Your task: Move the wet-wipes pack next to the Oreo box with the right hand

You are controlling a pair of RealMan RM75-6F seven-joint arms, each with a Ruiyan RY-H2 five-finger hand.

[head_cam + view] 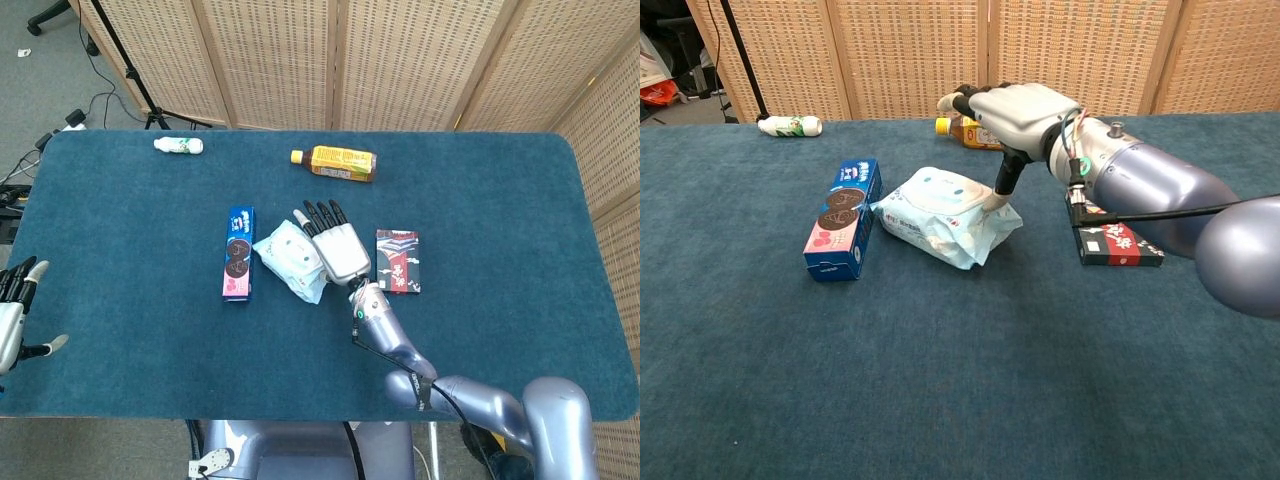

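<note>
The pale blue wet-wipes pack (288, 260) (943, 214) lies flat on the table, just right of the blue Oreo box (239, 253) (844, 217), with its left corner touching the box. My right hand (335, 242) (1018, 109) hovers over the pack's right end with its fingers stretched out and apart. Its thumb points down and touches the pack's right edge; the other fingers hold nothing. My left hand (12, 315) shows only in the head view, over the table's left edge, fingers apart and empty.
A dark red-and-black box (398, 261) (1114, 240) lies right of the right hand. A yellow tea bottle (335, 162) (962, 130) lies behind it, and a small white bottle (178, 145) (790, 125) at the far left. Wicker screens stand behind the blue table (500, 200).
</note>
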